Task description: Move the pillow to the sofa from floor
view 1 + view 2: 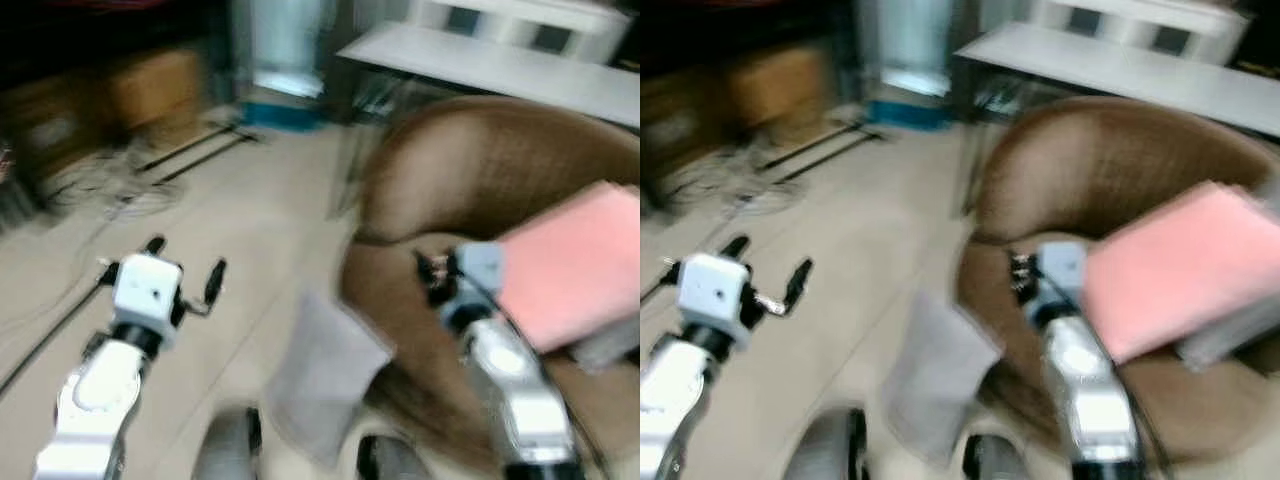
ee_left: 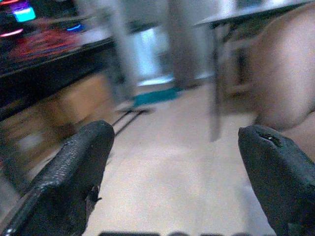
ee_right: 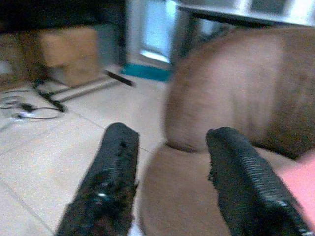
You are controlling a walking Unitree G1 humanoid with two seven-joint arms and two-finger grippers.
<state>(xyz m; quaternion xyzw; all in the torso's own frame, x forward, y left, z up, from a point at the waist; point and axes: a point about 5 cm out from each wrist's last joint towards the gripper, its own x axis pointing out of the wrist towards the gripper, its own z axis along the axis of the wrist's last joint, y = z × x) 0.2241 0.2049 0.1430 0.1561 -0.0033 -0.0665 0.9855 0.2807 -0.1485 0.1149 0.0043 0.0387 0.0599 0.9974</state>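
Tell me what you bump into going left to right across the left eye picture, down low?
Left gripper, open over the floor → grey pillow on the floor by the sofa → right gripper over the brown sofa seat → pink cushion on the sofa.

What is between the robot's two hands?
In the left eye view, a grey pillow sits by the brown sofa edge, between the left gripper and right gripper, on bare floor.
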